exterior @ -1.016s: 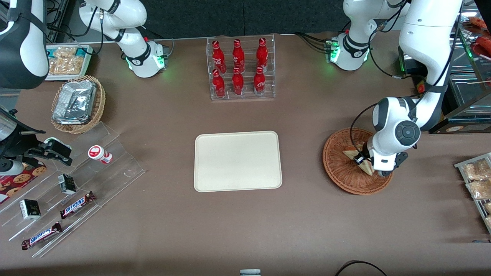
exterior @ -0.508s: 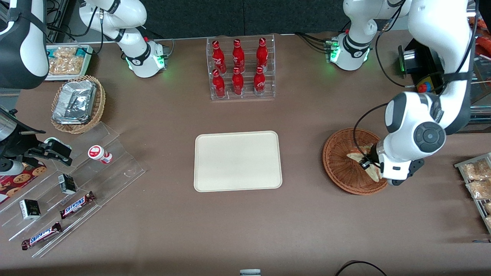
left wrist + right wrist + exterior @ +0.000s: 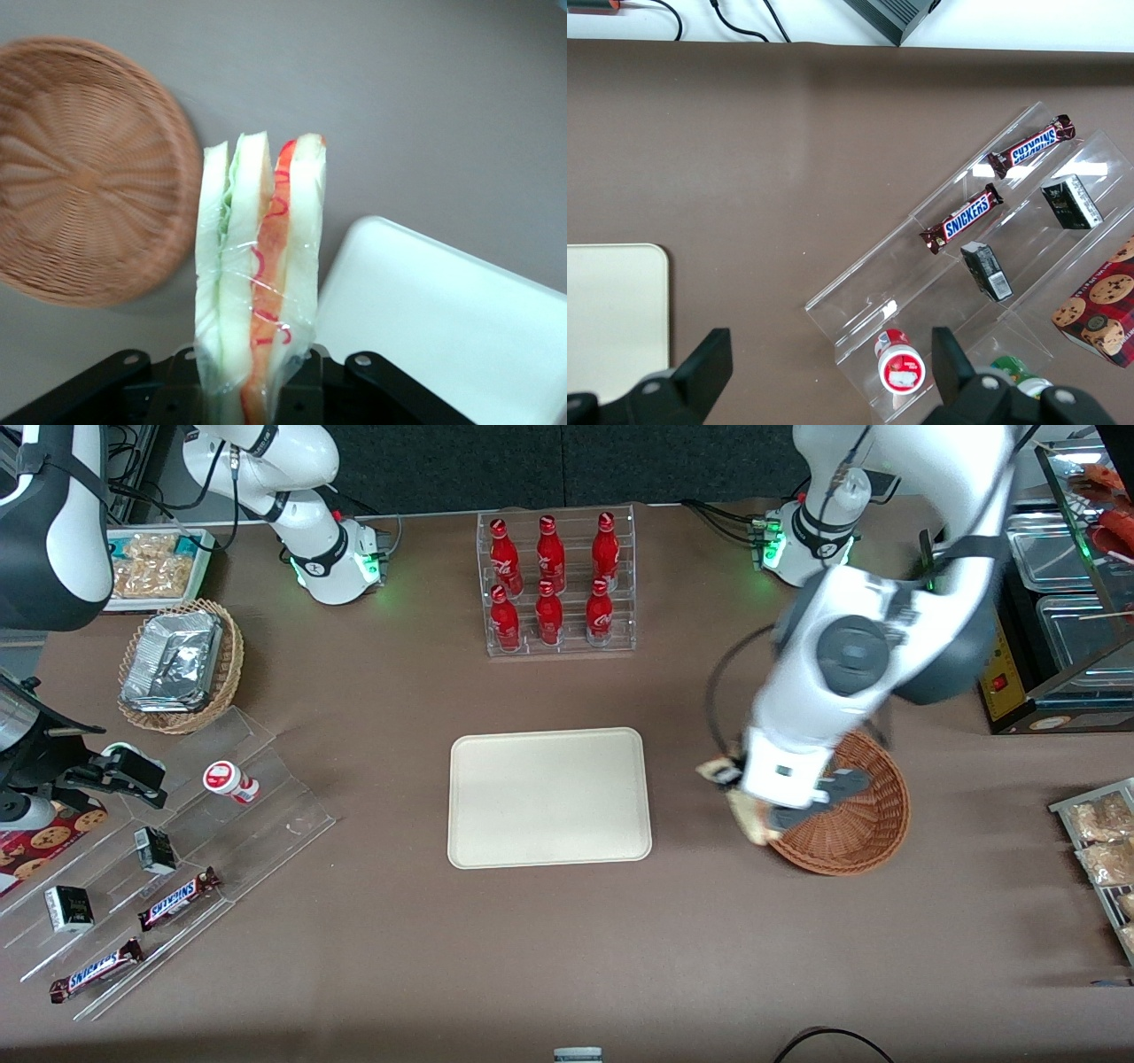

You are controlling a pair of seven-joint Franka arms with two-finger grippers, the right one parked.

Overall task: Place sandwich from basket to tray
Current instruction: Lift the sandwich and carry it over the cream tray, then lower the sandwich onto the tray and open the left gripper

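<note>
My left gripper (image 3: pixel 740 802) is shut on the clear-wrapped sandwich (image 3: pixel 742 808) and holds it in the air over the table, between the reddish-brown basket (image 3: pixel 859 828) and the cream tray (image 3: pixel 549 797), at the basket's rim. In the left wrist view the sandwich (image 3: pixel 257 274) stands between the black fingers (image 3: pixel 306 394), with white bread and red and green filling stripes. The basket (image 3: pixel 84 168) shows with nothing in it and a corner of the tray (image 3: pixel 443 328) lies beside it.
A clear rack of red bottles (image 3: pixel 556 584) stands farther from the front camera than the tray. A tan basket of foil packets (image 3: pixel 177 662) and stepped acrylic racks with snack bars (image 3: pixel 168 850) lie toward the parked arm's end. Bagged snacks (image 3: pixel 1099 841) lie at the working arm's end.
The left gripper lifted the sandwich out of the basket and carried it toward the tray; the arm swung across above the basket.
</note>
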